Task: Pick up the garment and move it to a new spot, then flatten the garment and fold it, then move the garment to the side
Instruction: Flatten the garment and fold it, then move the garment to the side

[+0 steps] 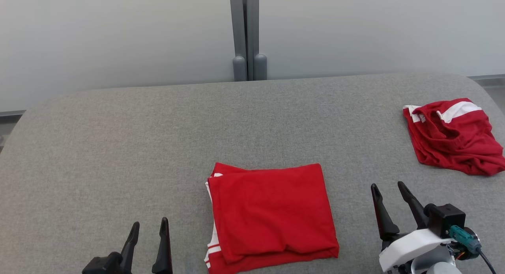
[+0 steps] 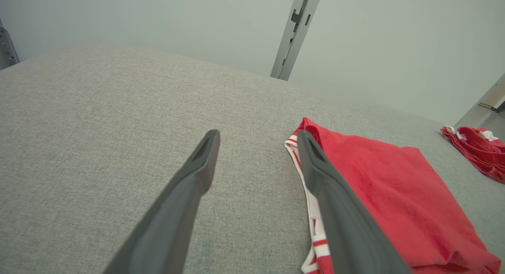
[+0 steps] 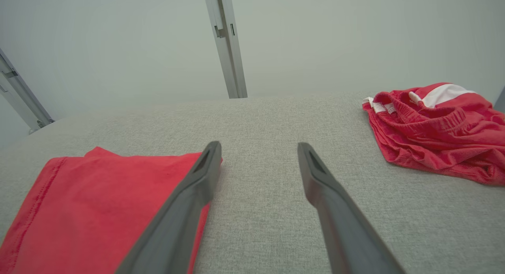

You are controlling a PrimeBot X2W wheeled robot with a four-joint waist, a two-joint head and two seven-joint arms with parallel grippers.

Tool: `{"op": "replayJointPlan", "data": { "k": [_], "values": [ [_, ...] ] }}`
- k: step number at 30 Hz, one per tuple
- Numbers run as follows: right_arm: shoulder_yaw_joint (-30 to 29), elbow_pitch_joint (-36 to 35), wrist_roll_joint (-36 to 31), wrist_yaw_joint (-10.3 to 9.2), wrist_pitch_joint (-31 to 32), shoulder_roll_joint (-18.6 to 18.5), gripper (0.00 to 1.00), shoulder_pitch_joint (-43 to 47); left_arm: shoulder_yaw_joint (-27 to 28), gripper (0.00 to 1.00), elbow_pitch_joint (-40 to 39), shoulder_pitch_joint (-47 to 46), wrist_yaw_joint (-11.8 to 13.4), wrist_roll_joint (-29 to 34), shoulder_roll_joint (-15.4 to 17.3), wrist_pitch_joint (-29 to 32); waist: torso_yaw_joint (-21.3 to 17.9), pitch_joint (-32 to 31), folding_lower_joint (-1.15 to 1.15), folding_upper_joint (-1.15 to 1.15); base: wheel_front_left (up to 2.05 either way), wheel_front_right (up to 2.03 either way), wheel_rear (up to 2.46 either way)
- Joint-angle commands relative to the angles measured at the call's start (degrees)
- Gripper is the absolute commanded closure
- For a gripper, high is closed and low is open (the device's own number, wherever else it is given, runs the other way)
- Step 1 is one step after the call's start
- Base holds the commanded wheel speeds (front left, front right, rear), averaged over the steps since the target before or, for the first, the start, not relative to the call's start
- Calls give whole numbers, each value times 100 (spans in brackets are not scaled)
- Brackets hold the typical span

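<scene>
Garment (image 1: 272,211) folded between left pincer (image 1: 150,221) and right pincer (image 1: 387,184), both agape, empty; left-wrist view: striped edge (image 2: 292,146)

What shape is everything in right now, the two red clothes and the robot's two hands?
Middle garment: folded flat, striped edge on its left.
Right garment: crumpled, not folded.
Left hand: open, holding nothing.
Right hand: open, holding nothing.

The folded garment (image 1: 272,211) is soft, matt knit cloth; the bench (image 1: 118,148) is covered in rough grey woven fabric.
</scene>
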Motion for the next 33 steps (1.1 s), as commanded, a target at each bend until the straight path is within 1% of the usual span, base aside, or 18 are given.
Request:
{"op": "replayJointPlan", "data": {
  "k": [1,15,21,24,27,33],
  "values": [
    [-12,6,24,-6,-24,-19,0,80,15,0,9,42,-28,21,-1,-17,8,0,0,0,0,0,0],
    [-18,70,3,-6,-25,-19,0,40,-31,0,74,-102,-28,89,-6,-17,35,34,0,0,0,0,0],
    [-39,49,-75,-6,-25,-20,0,-196,-58,0,85,-184,-28,134,-5,-17,81,78,0,0,0,0,0],
    [-134,323,-243,-6,5,-20,0,-364,-66,0,67,-251,-28,168,-5,-17,143,113,0,0,0,0,0],
    [-135,623,-374,-5,232,-19,0,-709,-31,0,92,-294,-28,190,-3,-17,233,149,0,0,0,0,0],
    [80,1170,-343,-5,992,-18,0,-1171,36,0,119,-395,-28,196,-3,-17,440,315,0,0,0,0,0]
  ]
}}
